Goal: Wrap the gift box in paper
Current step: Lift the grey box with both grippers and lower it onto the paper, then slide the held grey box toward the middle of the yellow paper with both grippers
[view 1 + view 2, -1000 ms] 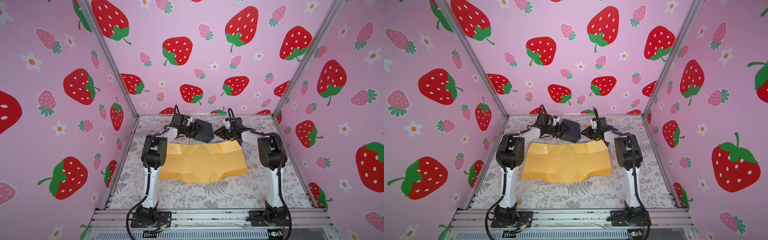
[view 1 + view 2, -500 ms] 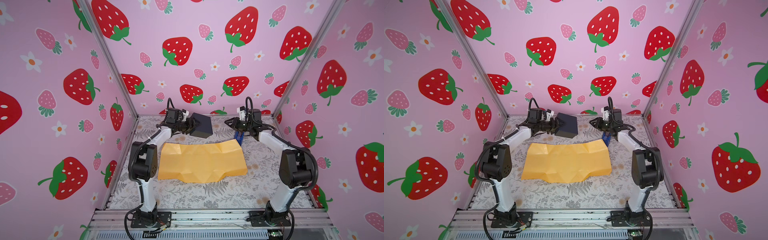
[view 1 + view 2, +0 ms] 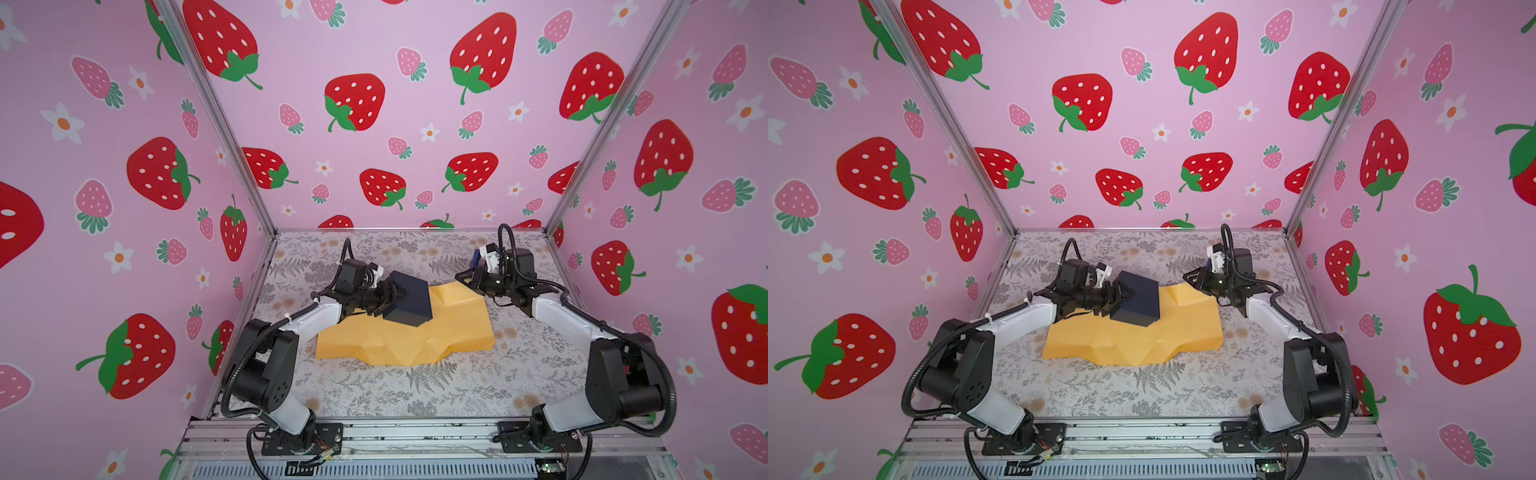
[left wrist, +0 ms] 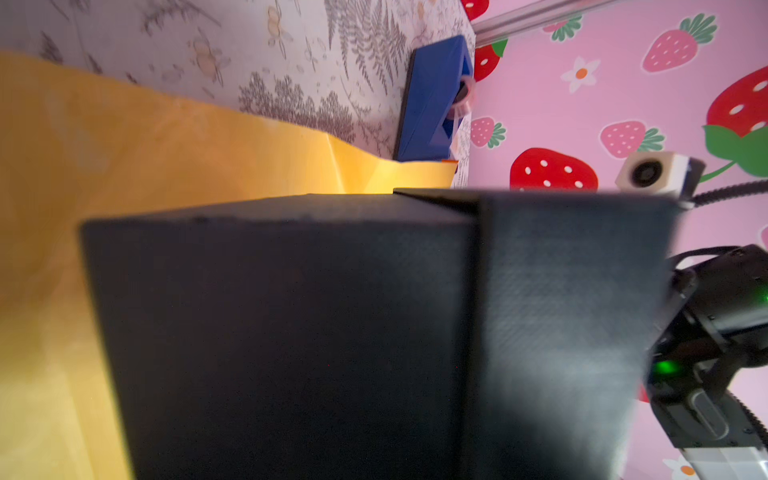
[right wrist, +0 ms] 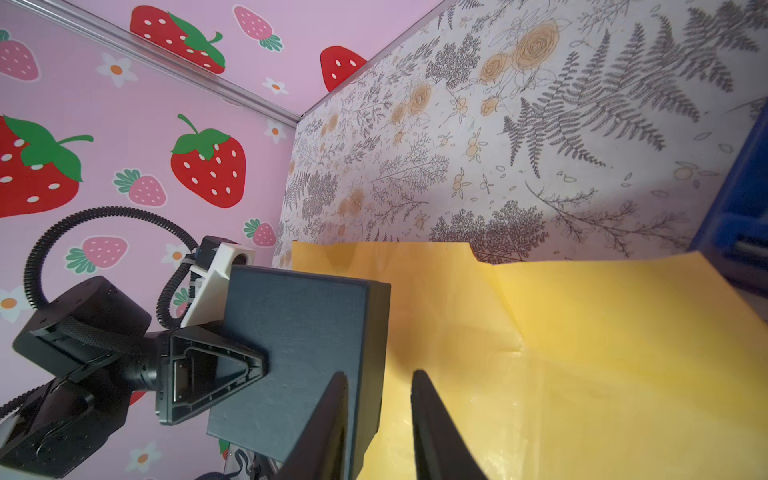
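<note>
Placement step: small matte black cuboid gift box (image 3: 410, 302) clamped in left gripper (image 3: 392, 300), tilted over creased yellow-orange paper sheet (image 3: 419, 343); right gripper (image 3: 460, 277) slightly parted, empty. Next: lower box flat, centred.

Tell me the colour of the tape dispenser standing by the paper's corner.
Blue. The tape dispenser shows best in the left wrist view.

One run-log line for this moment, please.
left pincer: shut on matte black cuboid gift box, over creased yellow-orange paper sheet | right pincer: open, empty
</note>
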Available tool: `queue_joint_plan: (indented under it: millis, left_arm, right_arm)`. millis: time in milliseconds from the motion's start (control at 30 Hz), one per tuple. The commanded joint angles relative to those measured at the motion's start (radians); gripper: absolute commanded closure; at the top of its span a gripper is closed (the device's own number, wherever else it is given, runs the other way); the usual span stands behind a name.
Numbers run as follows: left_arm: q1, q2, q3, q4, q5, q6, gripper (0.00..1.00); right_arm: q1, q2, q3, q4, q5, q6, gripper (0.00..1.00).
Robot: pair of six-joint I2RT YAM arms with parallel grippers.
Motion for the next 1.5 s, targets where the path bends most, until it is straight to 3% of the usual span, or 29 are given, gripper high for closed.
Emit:
queue_joint_plan:
  millis: [0,267,1467]
  left_arm:
    - [-0.032,-0.033,-0.057,0.115,-0.042,-0.055,0.32]
    - [-0.083,0.006,-0.141,0.251,-0.061,-0.122,0.34]
    - [-0.102,0.058,-0.223,0.4,-0.09,-0.172,0.34]
  right_arm:
    - [0.002,-0.05,-0.05,0.021,-0.004,0.005,0.7]
    - [0.006,-0.101,-0.104,0.017,0.003,0.001,0.7]
    - [0.022,-0.15,-0.086,-0.031,0.002,-0.01,0.73]
